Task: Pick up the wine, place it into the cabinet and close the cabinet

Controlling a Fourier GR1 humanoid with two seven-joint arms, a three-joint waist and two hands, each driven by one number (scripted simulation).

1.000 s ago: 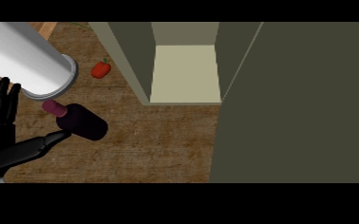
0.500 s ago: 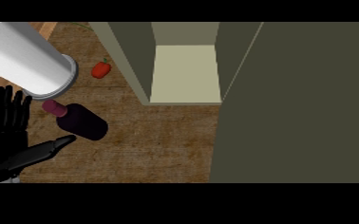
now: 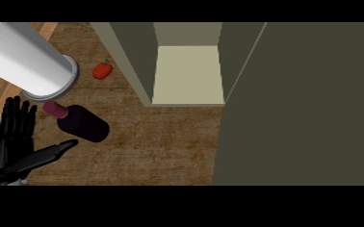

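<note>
Wine [image 3: 83, 124] ungrasped. Cabinet [image 3: 135, 62] open, door [image 3: 298, 106] swung right, leaving shelf [image 3: 188, 74] free for it. Wine sits on counter [image 3: 163, 146] left of cabinet; left hand [image 3: 18, 132] just beside it, fingers straight, thumb spread, holding nothing, apparently lining up a grasp

The left hand [image 3: 18, 137] is open, its fingers [image 3: 16, 115] straight, close together and pointing up the view. The thumb [image 3: 48, 155] stretches out wide to the hand's right. Above the fingertips slants a pale grey cylinder.
</note>
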